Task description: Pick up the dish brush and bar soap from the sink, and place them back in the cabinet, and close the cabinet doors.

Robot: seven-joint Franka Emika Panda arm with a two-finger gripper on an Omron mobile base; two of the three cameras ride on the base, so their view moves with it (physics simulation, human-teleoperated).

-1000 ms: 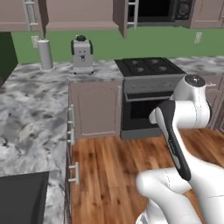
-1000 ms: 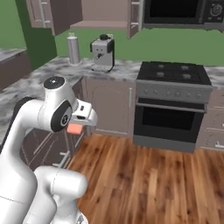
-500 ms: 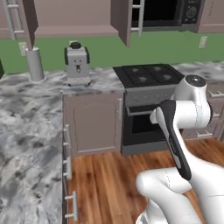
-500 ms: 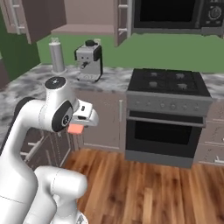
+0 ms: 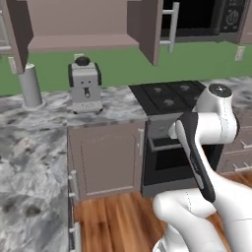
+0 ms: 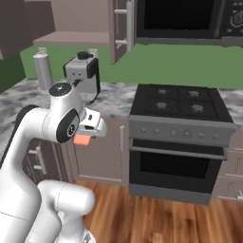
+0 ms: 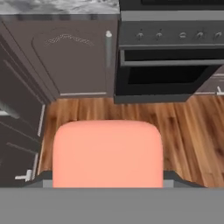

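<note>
So the bar soap (image 7: 107, 153) is clamped in the gripper (image 6: 81, 139), salmon-pink block sitting squarely between the fingers in the hand view, and in the right base view you can see it peeking out orange under the white hand. Jaws are fairly wide but closed on the soap, not empty.

What changed over the last second: the whole picture slid, so that's the base driving, not the kitchen moving. The coffee machine (image 5: 85, 87) and the grey canister (image 5: 30, 86) have come in closer, and the cabinet (image 5: 78, 42) with its open shelf is now right overhead, with one of the cabinet doors (image 5: 150, 27) hanging open just beside the microwave (image 6: 187, 19). I'd say that means the robot is nearly parked for the drop-off, and the next bit is a lift up to that shelf.

Arm hasn't really budged through all this: still folded tight against the body, hand held low at about counter height, pointing down and forward at the wood floor (image 7: 183, 127) and the oven (image 7: 170, 57).
</note>
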